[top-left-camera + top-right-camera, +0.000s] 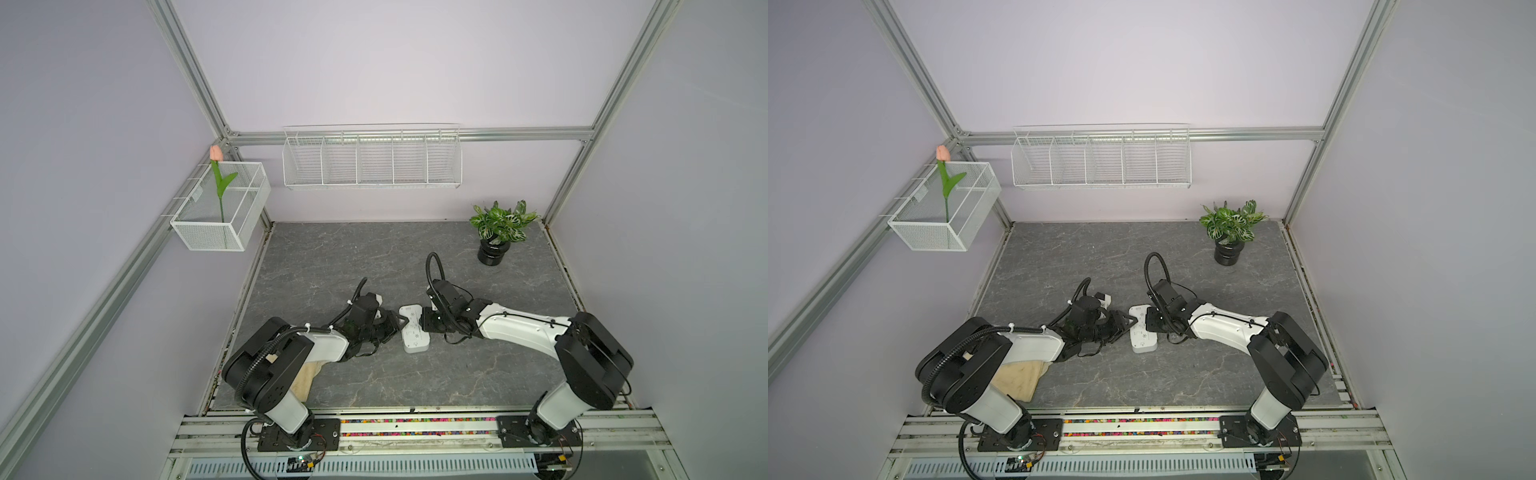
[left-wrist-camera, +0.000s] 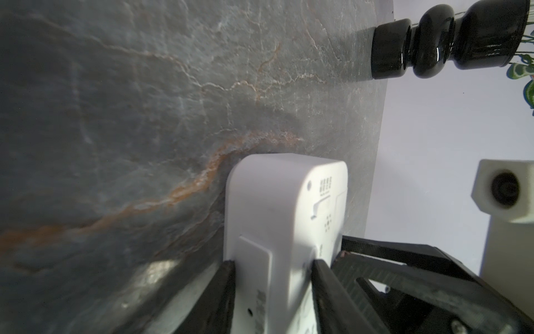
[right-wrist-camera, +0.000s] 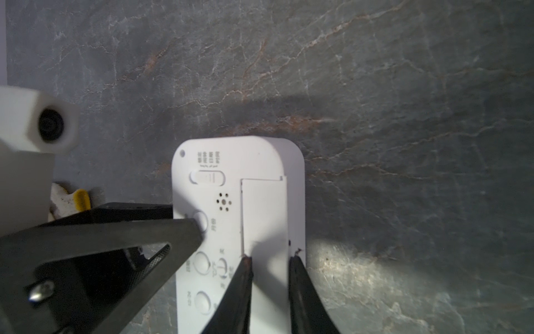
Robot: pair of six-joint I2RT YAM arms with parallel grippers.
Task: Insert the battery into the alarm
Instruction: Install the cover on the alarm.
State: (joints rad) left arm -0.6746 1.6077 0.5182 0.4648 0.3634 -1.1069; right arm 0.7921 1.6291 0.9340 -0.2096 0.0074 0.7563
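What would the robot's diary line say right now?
left jaws: shut on alarm; right jaws: tips at cover edges; alarm: back facing up; battery: unseen

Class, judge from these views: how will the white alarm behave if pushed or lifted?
The alarm looks like moulded plastic: probably stiff and light. Held in the left jaws, back up, it should move with them rather than roll or tip. Its smooth shell may slip.
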